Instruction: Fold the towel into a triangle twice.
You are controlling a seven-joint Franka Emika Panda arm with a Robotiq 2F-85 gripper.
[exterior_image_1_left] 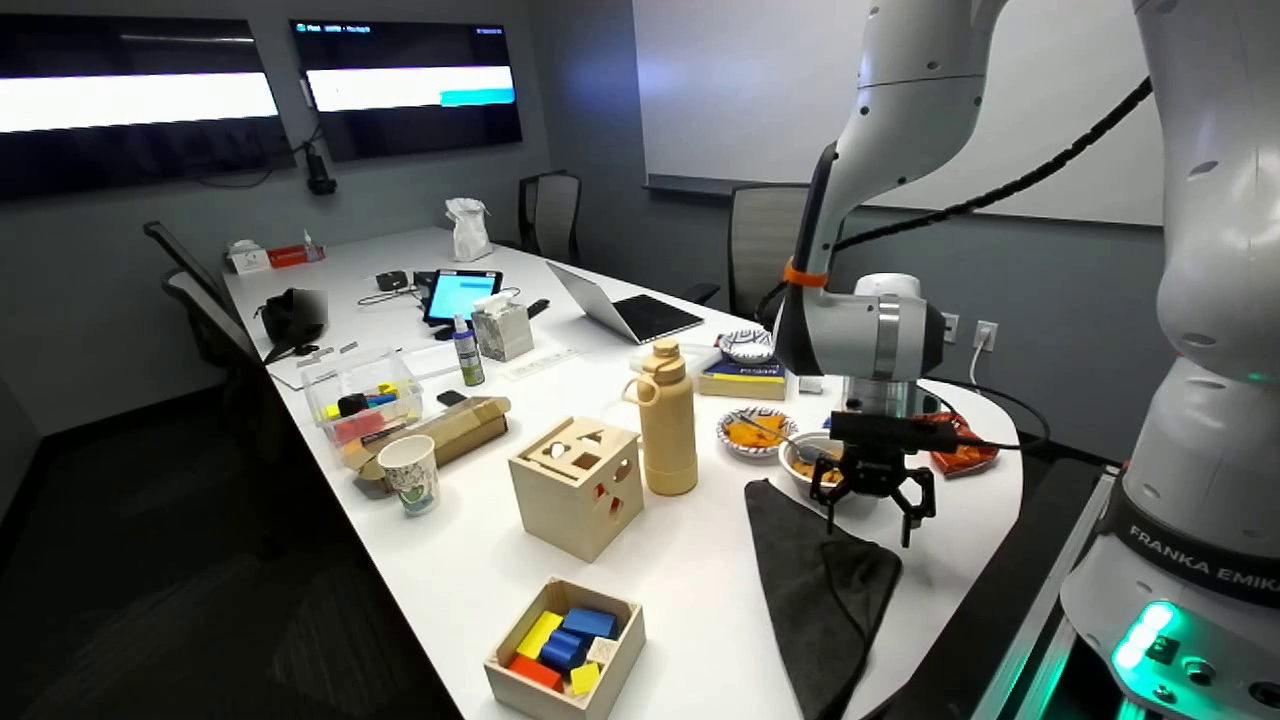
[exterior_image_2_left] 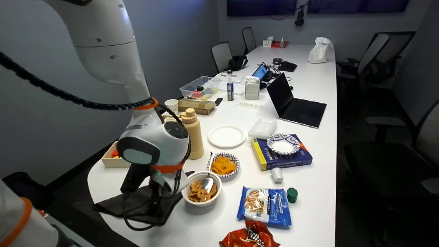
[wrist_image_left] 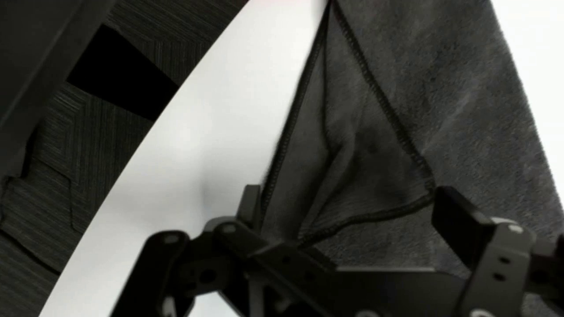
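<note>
The dark grey towel (exterior_image_1_left: 795, 590) lies on the white table near the rounded end, folded into a narrow, roughly triangular shape. A smaller flap with a stitched hem lies over it, with a crease in the flap. The towel also shows in an exterior view (exterior_image_2_left: 113, 206), partly hidden by the arm, and in the wrist view (wrist_image_left: 476, 97). My gripper (exterior_image_1_left: 868, 532) is open over the towel, fingers pointing down. In the wrist view the gripper (wrist_image_left: 348, 196) has the flap's corner between its fingers, near the right fingertip. I cannot tell whether a finger touches the cloth.
A bowl of pretzels (exterior_image_2_left: 202, 203) and a plate of orange chips (exterior_image_2_left: 237, 168) stand close to the gripper. A tan bottle (exterior_image_1_left: 668, 440), a wooden shape-sorter box (exterior_image_1_left: 560, 505) and a block tray (exterior_image_1_left: 535, 695) stand beside the towel. The table's curved edge (wrist_image_left: 145, 145) is near.
</note>
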